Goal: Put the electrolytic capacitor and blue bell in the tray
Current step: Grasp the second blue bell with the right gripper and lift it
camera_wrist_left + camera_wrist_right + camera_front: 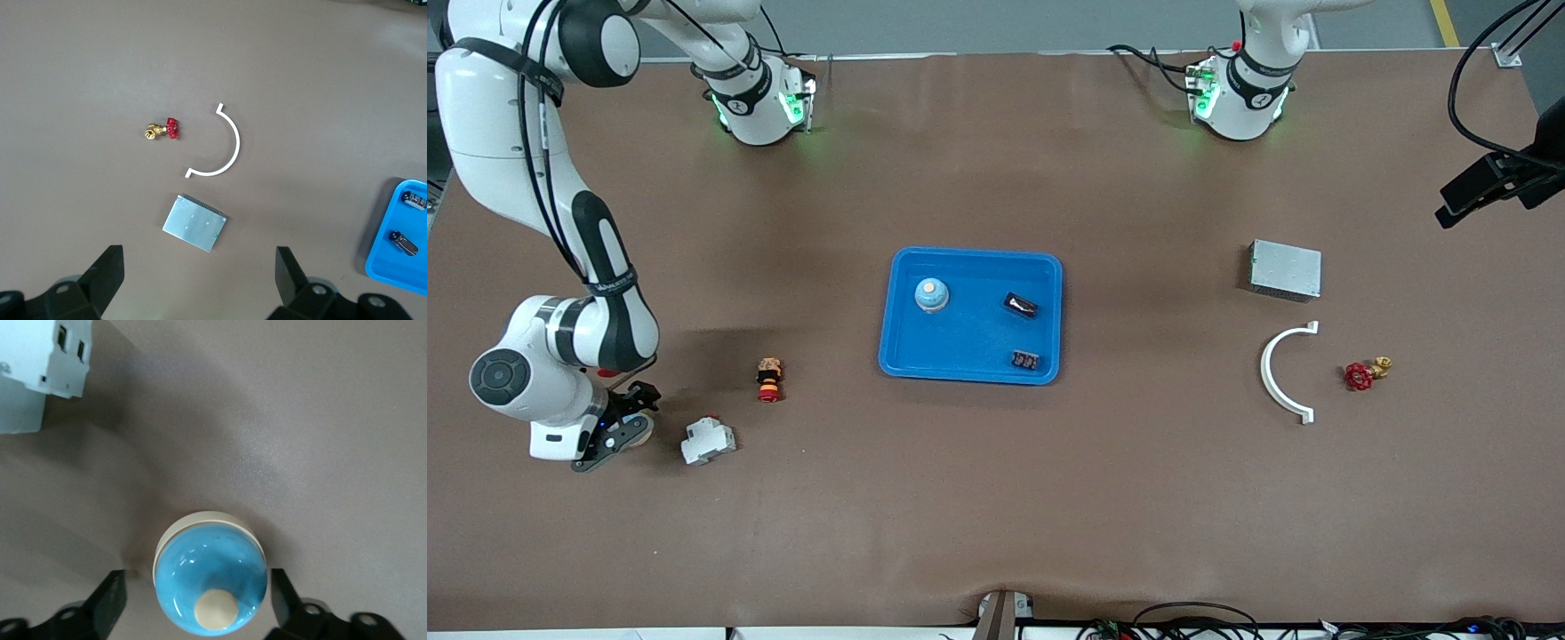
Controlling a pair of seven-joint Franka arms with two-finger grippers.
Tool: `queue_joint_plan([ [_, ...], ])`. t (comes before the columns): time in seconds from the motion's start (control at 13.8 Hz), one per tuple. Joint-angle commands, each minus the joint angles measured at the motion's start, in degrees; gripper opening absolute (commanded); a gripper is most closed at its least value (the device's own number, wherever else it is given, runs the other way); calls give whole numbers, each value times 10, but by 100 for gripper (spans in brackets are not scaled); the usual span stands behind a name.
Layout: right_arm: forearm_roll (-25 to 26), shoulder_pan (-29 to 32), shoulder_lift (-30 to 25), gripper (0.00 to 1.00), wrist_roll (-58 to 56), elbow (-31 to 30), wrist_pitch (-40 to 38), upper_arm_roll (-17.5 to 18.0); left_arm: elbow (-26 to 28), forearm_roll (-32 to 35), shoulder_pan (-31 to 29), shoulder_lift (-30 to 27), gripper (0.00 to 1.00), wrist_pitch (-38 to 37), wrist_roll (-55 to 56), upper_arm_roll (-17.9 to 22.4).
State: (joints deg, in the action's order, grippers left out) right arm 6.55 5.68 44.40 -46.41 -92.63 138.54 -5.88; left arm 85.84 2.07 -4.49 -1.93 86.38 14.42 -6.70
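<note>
**Two blue bells, one already in the tray**

No writing on any part can be read from here.

The tray point(971, 356) sits mid-counter and holds three things: a blue bell with a cream button point(931, 295) toward the right arm's end, a dark cylindrical part point(1020, 306) that may be the electrolytic capacitor, and a small black block point(1025, 360) nearer the front camera.

The right gripper point(197, 597) is low over the counter point(996, 498) at its own end, fingers point(110, 600) apart on either side of a second blue bell point(210, 580); whether they touch it I cannot tell. That bell stands on the counter beside a white breaker-like module point(708, 441). A small red and brown part point(769, 380) stands between the module and the tray.

The left gripper point(199, 280) waits up high with its fingers wide apart and nothing between them, over the grey metal box point(194, 223), a white curved bracket point(220, 147) and a red-handled brass valve point(162, 129).
</note>
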Motion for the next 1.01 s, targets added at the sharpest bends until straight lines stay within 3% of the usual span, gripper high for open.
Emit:
queue_joint_plan([
  [0.0, -7, 19, 7, 31, -11, 10, 1, 19, 6, -15, 5, -6, 100, -4, -16, 5],
  [0.07, -6, 19, 7, 12, -13, 10, 0, 19, 6, -16, 5, -6, 100, -4, -16, 5],
  [0.14, -6, 19, 6, 0, -21, 10, 0, 19, 6, -20, 5, -5, 100, -4, -17, 5],
  [0.51, -8, 13, -3, 0, -25, 12, -27, 27, 9, -20, 5, -6, 100, -21, -60, -3],
  [0.72, -79, 2, -33, 0, -7, 46, -170, 32, 10, -11, 5, -7, 100, -20, -60, -12],
  [0.94, -83, -28, -61, 0, 95, 97, -308, 32, 23, -12, 4, -22, 100, -20, -52, -16],
])
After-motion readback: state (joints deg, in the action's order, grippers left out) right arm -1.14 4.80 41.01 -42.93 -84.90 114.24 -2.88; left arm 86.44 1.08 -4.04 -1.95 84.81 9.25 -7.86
